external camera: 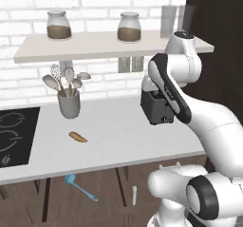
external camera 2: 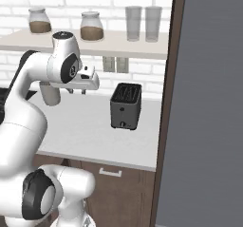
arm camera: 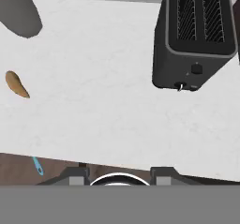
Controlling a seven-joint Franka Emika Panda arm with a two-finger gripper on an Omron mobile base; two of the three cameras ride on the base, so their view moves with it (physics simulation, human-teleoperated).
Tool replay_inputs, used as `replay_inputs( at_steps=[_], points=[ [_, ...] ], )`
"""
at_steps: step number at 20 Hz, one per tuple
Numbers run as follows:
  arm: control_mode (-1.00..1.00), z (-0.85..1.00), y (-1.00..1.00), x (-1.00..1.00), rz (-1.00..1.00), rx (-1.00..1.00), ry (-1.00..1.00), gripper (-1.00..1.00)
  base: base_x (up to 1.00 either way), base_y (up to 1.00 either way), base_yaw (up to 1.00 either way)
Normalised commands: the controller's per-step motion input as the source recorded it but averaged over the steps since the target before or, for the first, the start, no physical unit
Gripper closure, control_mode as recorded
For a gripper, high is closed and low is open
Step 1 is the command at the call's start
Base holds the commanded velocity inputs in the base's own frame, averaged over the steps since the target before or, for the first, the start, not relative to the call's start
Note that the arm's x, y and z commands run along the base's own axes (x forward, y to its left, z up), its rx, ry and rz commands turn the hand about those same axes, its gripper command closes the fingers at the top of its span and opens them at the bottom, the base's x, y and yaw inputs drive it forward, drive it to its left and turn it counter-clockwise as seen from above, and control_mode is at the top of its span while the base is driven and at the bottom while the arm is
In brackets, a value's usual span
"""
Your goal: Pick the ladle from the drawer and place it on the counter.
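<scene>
Hovering high above the counter (external camera: 123, 140) beside the toaster (external camera 2: 126, 106), the gripper (external camera 2: 78, 91) points down, apparently open with nothing between its fingers. The ladle (external camera: 79, 186) lies below the counter edge.

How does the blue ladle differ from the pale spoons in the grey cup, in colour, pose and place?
The ladle is bright blue; the spoons are pale beige. The ladle lies slanted below the counter edge, inside the open brown drawer; the spoons stand upright in the grey cup on the counter. Both have thin handles and rounded bowls.
</scene>
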Motion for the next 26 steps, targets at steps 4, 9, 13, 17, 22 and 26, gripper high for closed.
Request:
replay_inputs(
  at_steps=[4, 9, 13, 17, 22, 26],
  points=[
    [-1.00, -0.38, 0.64, -0.05, -0.01, -0.02, 0.00, -1.00, 0.00, 0.00, 0.00],
    [-1.00, -0.51, 1.00, -0.40, 0.00, 0.00, -0.01, -1.00, 0.00, 0.00, 0.00],
    [-1.00, -0.52, 1.00, -0.35, 0.00, 0.00, 0.00, -1.00, 0.00, 0.00, 0.00],
    [-1.00, -0.56, 0.87, -0.25, 0.00, 0.00, 0.00, -1.00, 0.00, 0.00, 0.00],
    [-1.00, -0.43, 0.78, -0.14, 0.00, 0.02, 0.09, -1.00, 0.00, 0.00, 0.00],
    [-1.00, -0.62, 0.65, -0.26, -0.01, 0.00, 0.16, -1.00, 0.00, 0.00, 0.00]
  ],
)
